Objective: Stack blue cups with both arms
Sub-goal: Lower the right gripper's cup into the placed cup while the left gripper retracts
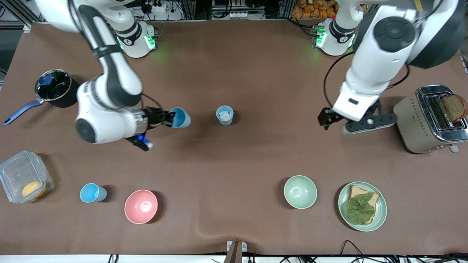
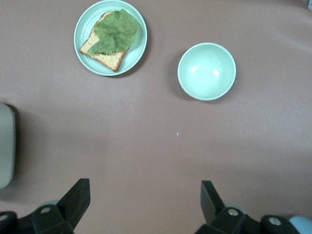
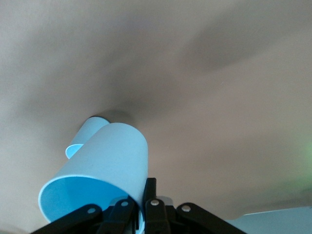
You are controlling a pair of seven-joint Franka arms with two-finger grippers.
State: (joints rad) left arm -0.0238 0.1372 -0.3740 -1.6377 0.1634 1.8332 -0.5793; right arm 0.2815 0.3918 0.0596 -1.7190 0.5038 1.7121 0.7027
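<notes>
My right gripper [image 1: 171, 118] is shut on the rim of a bright sky-blue cup [image 1: 181, 117] and holds it tilted on its side above the table. One finger is inside the cup, one outside. The wrist view shows the held cup [image 3: 105, 168] in my gripper [image 3: 141, 197]. A duller grey-blue cup [image 1: 224, 115] stands upright beside it toward the left arm's end, with something white inside; it also shows in the right wrist view [image 3: 84, 136]. Another sky-blue cup [image 1: 93, 193] stands near the pink bowl. My left gripper [image 1: 324, 119] [image 2: 145, 192] is moving, open and empty, beside the toaster.
A black pot [image 1: 65, 98] with a blue handle and a clear lidded box [image 1: 14, 171] stand at the right arm's end. A pink bowl [image 1: 141, 206], a pale green bowl [image 1: 300, 191] [image 2: 206, 71] and a plate [image 1: 382, 210] [image 2: 83, 46] with toast and lettuce lie nearer the camera. A toaster [image 1: 416, 124] holds bread.
</notes>
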